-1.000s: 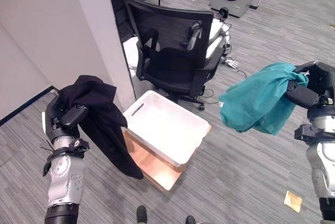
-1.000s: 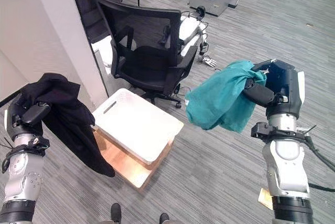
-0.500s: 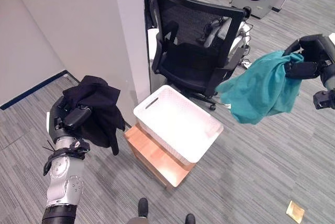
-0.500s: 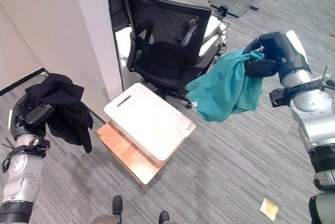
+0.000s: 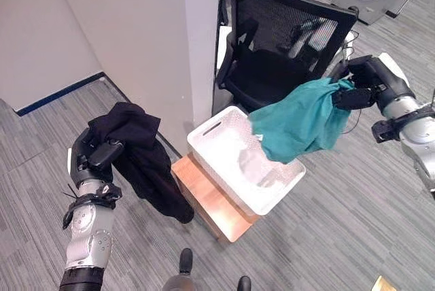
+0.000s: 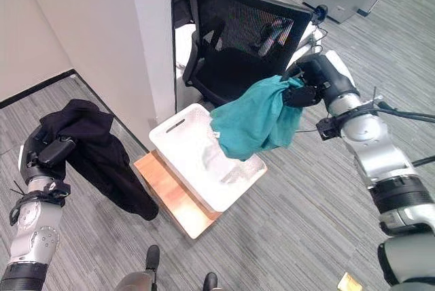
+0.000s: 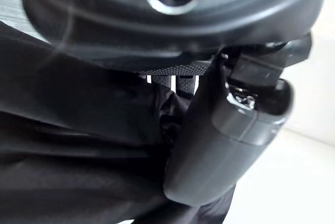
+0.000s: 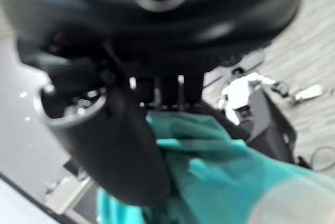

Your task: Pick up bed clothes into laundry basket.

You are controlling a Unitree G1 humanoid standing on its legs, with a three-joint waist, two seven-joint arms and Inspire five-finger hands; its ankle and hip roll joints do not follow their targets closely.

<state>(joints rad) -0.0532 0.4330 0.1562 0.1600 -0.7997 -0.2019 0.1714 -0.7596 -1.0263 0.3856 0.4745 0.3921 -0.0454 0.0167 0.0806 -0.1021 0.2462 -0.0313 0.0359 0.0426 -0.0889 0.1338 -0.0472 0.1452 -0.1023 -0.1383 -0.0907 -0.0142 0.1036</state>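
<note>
Fingers of right hand (image 6: 314, 84) clenched on teal garment (image 6: 253, 118) hanging over basket (image 5: 272, 196), left hand (image 5: 95, 161) gripping drooping black garment (image 5: 146, 165)

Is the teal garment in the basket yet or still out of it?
Out. The teal garment hangs from the right hand above the white basket.

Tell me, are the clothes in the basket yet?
Not yet. The white laundry basket on the wooden stand looks empty. The right hand grips the teal garment, which hangs over the basket, so it seems closest to going in. The left hand grips the black garment off to the basket's side. Both drops are left to do.
</note>
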